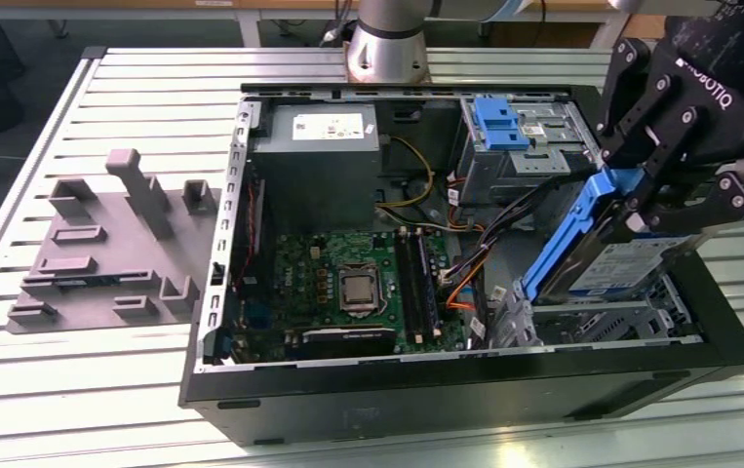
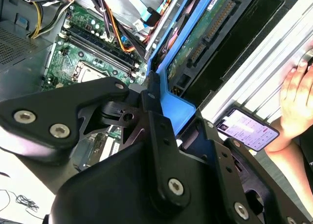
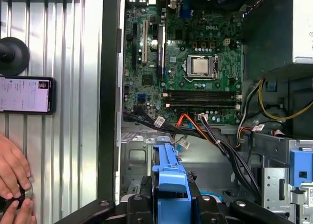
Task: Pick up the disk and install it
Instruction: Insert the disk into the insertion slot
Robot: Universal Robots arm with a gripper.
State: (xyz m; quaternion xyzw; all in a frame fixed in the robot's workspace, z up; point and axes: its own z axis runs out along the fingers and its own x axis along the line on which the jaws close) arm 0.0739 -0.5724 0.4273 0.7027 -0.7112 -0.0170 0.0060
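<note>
Disk (image 1: pixel 616 265) hangs tilted, gripper (image 1: pixel 658 195) clamped on its blue rail (image 1: pixel 573 234), over the metal cage (image 1: pixel 600 317) at the computer case's (image 1: pixel 450 390) corner; seating it probably wants rails square to the cage.

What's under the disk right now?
In the exterior view, the disk, clamped in the pincer, stands tilted over the metal drive cage. Its lower end hides the cage's inside.

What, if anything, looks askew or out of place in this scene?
The disk, shut in the gripper, stands steeply tilted over the drive bay at the exterior view's right, not seated flat. A phone lies on the table beside the case, a person's hand near it.
</note>
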